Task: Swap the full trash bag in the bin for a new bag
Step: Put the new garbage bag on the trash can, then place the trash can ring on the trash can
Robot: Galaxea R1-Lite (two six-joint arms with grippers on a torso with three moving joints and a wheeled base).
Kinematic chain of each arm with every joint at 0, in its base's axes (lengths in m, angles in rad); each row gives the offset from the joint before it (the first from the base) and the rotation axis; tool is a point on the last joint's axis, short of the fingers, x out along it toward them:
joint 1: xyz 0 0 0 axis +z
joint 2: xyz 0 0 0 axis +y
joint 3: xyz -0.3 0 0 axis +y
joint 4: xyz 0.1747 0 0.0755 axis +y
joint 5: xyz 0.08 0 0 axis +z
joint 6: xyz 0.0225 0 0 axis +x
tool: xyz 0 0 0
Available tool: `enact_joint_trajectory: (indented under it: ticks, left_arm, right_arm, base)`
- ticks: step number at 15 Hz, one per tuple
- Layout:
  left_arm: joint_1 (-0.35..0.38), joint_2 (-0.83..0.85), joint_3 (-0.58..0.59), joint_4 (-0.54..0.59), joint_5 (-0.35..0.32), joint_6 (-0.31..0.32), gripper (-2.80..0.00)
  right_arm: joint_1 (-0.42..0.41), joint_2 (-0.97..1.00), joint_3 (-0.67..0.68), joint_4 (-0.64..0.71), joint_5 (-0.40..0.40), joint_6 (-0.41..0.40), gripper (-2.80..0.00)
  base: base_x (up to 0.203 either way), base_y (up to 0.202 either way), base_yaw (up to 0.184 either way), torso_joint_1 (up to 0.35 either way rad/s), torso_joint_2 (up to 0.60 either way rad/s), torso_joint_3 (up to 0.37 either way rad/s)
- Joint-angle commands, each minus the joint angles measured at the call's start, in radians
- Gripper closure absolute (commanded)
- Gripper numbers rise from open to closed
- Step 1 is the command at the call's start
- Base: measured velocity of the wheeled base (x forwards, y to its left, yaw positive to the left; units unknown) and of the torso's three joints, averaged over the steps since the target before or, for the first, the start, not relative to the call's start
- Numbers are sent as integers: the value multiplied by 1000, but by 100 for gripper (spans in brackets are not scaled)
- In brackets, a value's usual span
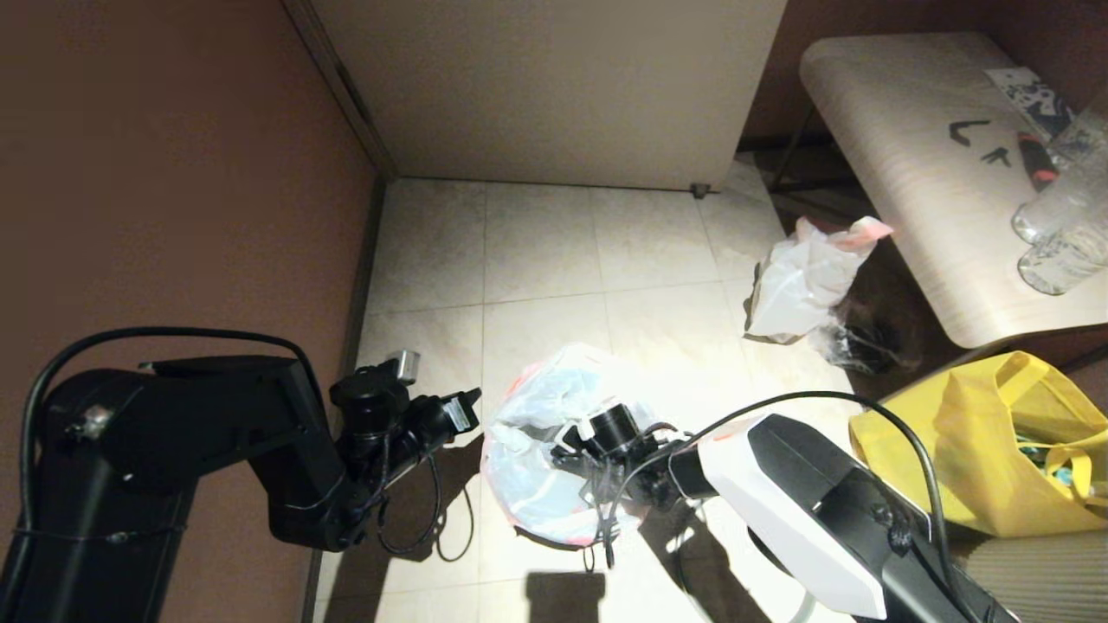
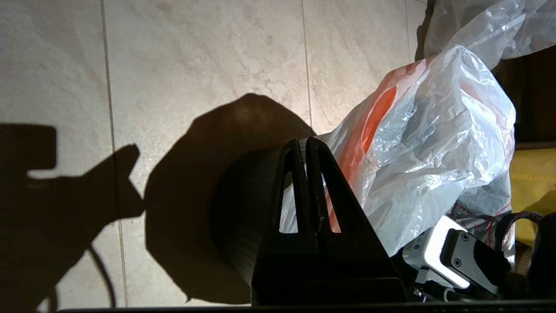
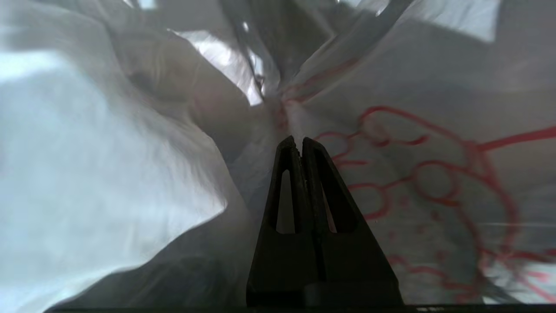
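Observation:
The new bag [image 1: 537,467], translucent white with a red outline drawing, is draped over the bin and hides nearly all of it in the head view. In the left wrist view the bin [image 2: 243,213] shows as a black ribbed wall under the bag [image 2: 434,143]. My right gripper [image 1: 567,446] reaches into the bag's mouth and is shut with nothing that I can see between its fingers. Just to the bag's left my left gripper [image 1: 472,400] hangs shut by the bin's rim [image 2: 302,141], holding nothing that I can see. The full trash bag [image 1: 801,277], whitish with a pink top edge, lies on the floor by the table.
A small clear wrinkled bag [image 1: 853,346] lies next to the full bag. A yellow tote [image 1: 995,450] stands at the right. A pale table [image 1: 909,173] with clear bottles [image 1: 1065,234] fills the far right. A brown wall runs along the left and a cabinet [image 1: 554,86] stands behind.

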Motion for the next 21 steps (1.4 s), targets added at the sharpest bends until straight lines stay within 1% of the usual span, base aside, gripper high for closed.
enact_joint_trajectory:
  ticks: [1, 4, 5, 6, 8, 9, 10, 12, 13, 14, 15, 17, 19, 20, 21]
  left_arm:
    - [0, 8, -1, -9, 1, -1, 0]
    - [0, 9, -1, -9, 1, -1, 0]
    - [0, 9, -1, -9, 1, 0, 0]
    - [0, 9, -1, -9, 1, 0, 0]
    - [0, 16, 1, -21, 4, 2, 0]
    - [0, 23, 1, -36, 7, 3, 0]
    - [0, 33, 1, -58, 8, 5, 0]
    - [0, 41, 1, -72, 9, 5, 0]
    - [0, 41, 1, -72, 12, 5, 0]
    - [-2, 45, 1, -74, 19, 5, 0]
    - [-2, 48, 1, -74, 19, 5, 0]
    - [-2, 51, -1, -74, 21, 7, 0]
    - [-2, 54, -2, -74, 21, 7, 0]
    - [-2, 57, -2, -74, 22, 7, 0]
    - [-2, 62, -2, -74, 24, 23, 0]
  right_arm:
    - [1, 14, -1, -1, 0, -3, 0]
    - [18, -34, 2, 1, -1, 10, 0]
    - [31, -68, 8, 5, -1, 43, 0]
    - [50, -104, 17, 12, -1, 100, 0]
    - [98, -233, 65, 62, -2, 251, 0]
    - [114, -304, 106, 89, -2, 300, 0]
    - [127, -393, 176, 112, -2, 350, 0]
    - [138, -568, 374, 137, -7, 420, 0]
    - [124, -644, 486, 143, -15, 443, 0]
    - [90, -715, 591, 140, -19, 460, 0]
    - [28, -762, 685, 121, -18, 471, 0]
    - [-145, -801, 827, 25, 2, 476, 0]
    - [-287, -760, 902, -108, 32, 436, 0]
    - [-333, -705, 915, -172, 46, 414, 0]
    - [-373, -643, 916, -219, 60, 389, 0]
  base:
    - [0, 0, 0, 0, 0, 0]
    - [0, 0, 0, 0, 0, 0]
    - [0, 0, 0, 0, 0, 0]
    - [0, 0, 0, 0, 0, 0]
    - [0, 0, 0, 0, 0, 0]
    - [0, 0, 0, 0, 0, 0]
    - [0, 0, 0, 0, 0, 0]
    - [0, 0, 0, 0, 0, 0]
    - [0, 0, 0, 0, 0, 0]
    - [0, 0, 0, 0, 0, 0]
    - [0, 0, 0, 0, 0, 0]
    - [0, 0, 0, 0, 0, 0]
    - [0, 0, 0, 0, 0, 0]
    - [0, 0, 0, 0, 0, 0]
    - [0, 0, 0, 0, 0, 0]
